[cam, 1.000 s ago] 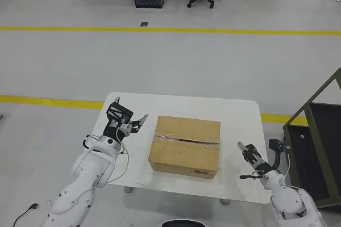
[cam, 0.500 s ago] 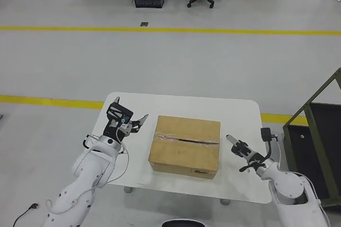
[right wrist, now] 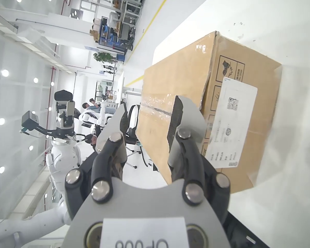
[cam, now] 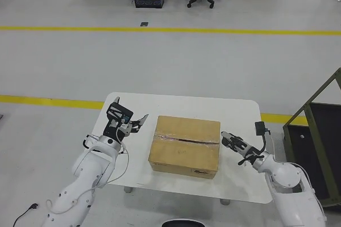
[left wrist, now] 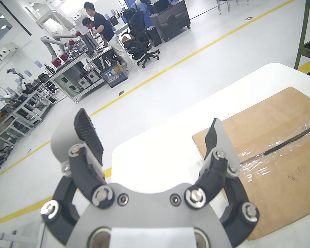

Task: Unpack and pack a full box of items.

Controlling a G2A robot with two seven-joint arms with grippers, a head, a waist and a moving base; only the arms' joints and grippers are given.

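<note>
Box blocks table centre; free tabletop strips on every box side; rack beyond box's right.

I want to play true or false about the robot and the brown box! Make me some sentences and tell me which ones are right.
1. The box is closed. True.
2. The left pincer holds a toy. False: it is open and empty.
3. The box sits on the floor. False: it sits on the white table.
4. The right pincer is open, near one end of the box. True.
</note>
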